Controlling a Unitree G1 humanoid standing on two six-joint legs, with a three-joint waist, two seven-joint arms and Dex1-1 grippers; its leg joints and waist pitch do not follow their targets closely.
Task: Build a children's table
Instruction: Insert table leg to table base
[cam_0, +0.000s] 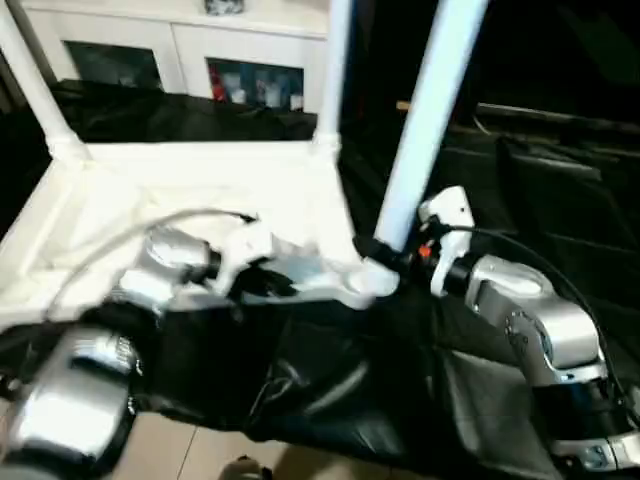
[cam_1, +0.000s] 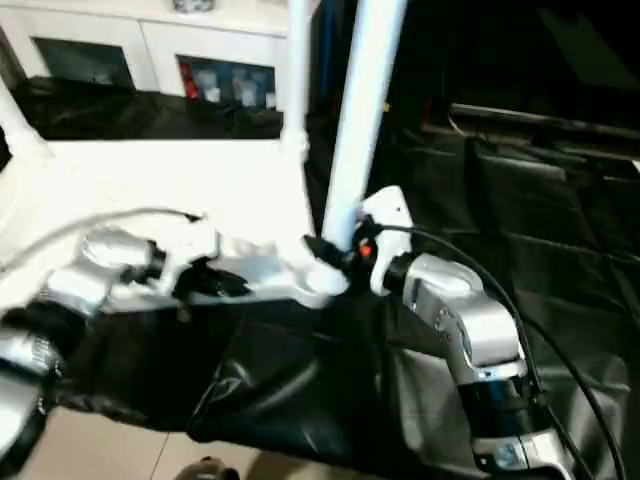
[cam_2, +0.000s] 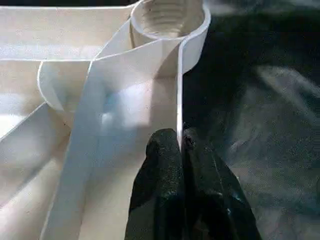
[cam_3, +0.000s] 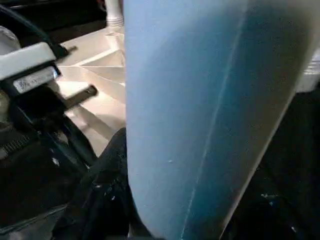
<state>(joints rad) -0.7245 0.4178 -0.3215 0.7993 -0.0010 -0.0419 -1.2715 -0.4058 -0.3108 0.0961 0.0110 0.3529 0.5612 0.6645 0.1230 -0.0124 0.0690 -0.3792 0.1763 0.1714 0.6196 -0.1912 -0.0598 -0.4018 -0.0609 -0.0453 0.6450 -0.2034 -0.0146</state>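
Observation:
The white tabletop (cam_0: 200, 200) lies upside down on black cloth. Two white legs stand in its far corners, one on the left (cam_0: 30, 80) and one on the right (cam_0: 335, 70). My left gripper (cam_2: 181, 142) is shut on the tabletop's thin rim wall, just short of the near right corner socket (cam_2: 170, 20), which is threaded and has nothing in it. My right gripper (cam_0: 388, 252) is shut on the lower end of a third leg (cam_0: 430, 110). That leg leans upright just over the same corner. One black finger (cam_3: 107, 170) presses against the leg (cam_3: 200, 100).
A white cabinet (cam_0: 180, 50) with glass-fronted doors stands behind the tabletop. Black cloth (cam_0: 330, 380) covers the work surface and hangs over its near edge above a tiled floor (cam_0: 180, 450). A dark, cloth-covered surface (cam_0: 560, 170) extends to the right.

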